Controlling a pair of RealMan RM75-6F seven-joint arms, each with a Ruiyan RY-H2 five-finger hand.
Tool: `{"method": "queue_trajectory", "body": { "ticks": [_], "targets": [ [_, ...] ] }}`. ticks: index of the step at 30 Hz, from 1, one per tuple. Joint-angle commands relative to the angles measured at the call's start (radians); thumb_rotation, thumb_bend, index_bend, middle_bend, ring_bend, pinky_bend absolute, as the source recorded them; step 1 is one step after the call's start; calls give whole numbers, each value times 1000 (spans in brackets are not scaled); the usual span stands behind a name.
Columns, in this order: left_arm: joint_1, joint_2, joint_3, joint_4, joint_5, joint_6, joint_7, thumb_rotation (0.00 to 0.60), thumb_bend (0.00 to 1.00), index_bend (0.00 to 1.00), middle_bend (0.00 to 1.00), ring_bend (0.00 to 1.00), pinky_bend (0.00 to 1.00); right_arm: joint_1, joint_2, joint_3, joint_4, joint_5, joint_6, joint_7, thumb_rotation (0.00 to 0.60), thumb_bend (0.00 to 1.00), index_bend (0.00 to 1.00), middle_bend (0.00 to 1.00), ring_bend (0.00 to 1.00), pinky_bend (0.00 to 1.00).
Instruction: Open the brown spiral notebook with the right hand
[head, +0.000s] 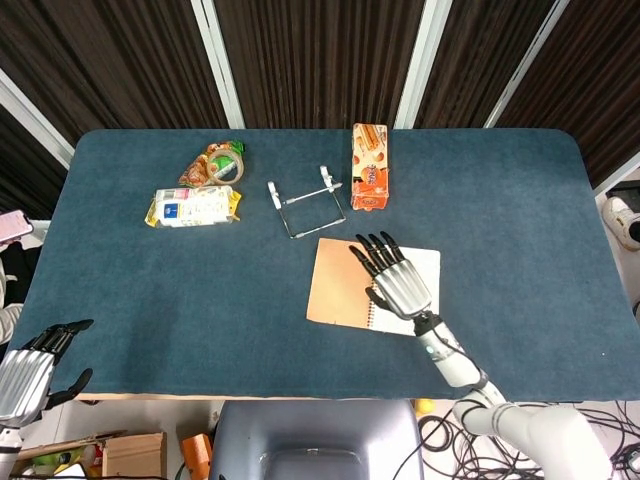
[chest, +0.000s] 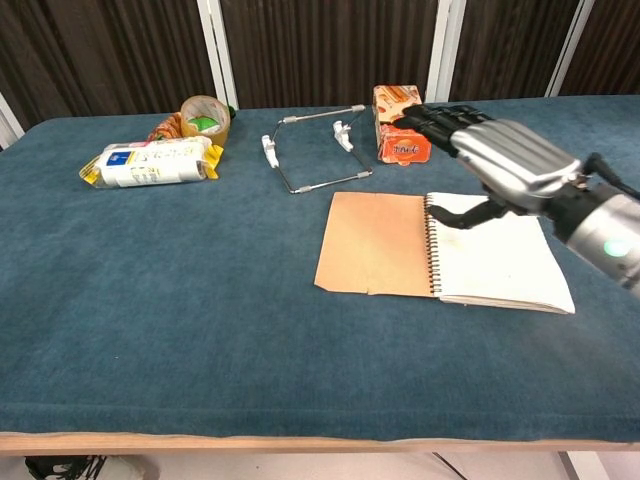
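Note:
The brown spiral notebook (head: 340, 284) (chest: 375, 243) lies open on the blue table, its brown cover flat to the left and a white page (chest: 500, 262) to the right of the spiral. My right hand (head: 393, 277) (chest: 490, 157) hovers above the white page with fingers spread, holding nothing. My left hand (head: 28, 372) hangs off the table's near left corner, fingers apart and empty; the chest view does not show it.
A wire stand (head: 307, 205) (chest: 315, 148) sits just behind the notebook. An orange snack box (head: 368, 166) (chest: 400, 123) lies further back. A yellow-and-white packet (head: 193, 207) (chest: 150, 163) and a tape roll (head: 226, 163) (chest: 204, 116) are at the back left.

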Motion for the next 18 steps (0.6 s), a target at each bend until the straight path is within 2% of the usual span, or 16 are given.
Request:
{"method": "queue_trajectory", "body": {
  "ticks": [1, 4, 9, 18],
  "targets": [
    [-1, -4, -4, -5, -9, -5, 14, 600, 322, 228, 287, 249, 472, -308, 455, -107, -669, 103, 164, -314, 600, 290, 0, 0, 0, 5],
    [-2, -10, -8, -10, -20, -9, 30, 600, 322, 228, 287, 249, 472, -376, 508, -133, -704, 155, 174, -315, 600, 290, 0, 0, 0, 14],
    [-6, -22, -13, -13, -26, -17, 64, 600, 322, 227, 287, 249, 472, -416, 526, -120, -693, 217, 140, -273, 600, 290, 0, 0, 0, 25],
    [-12, -29, -13, -13, -28, -28, 88, 600, 323, 227, 287, 250, 472, -436, 512, -101, -665, 166, 147, -278, 600, 290, 0, 0, 0, 53]
  ]
}}
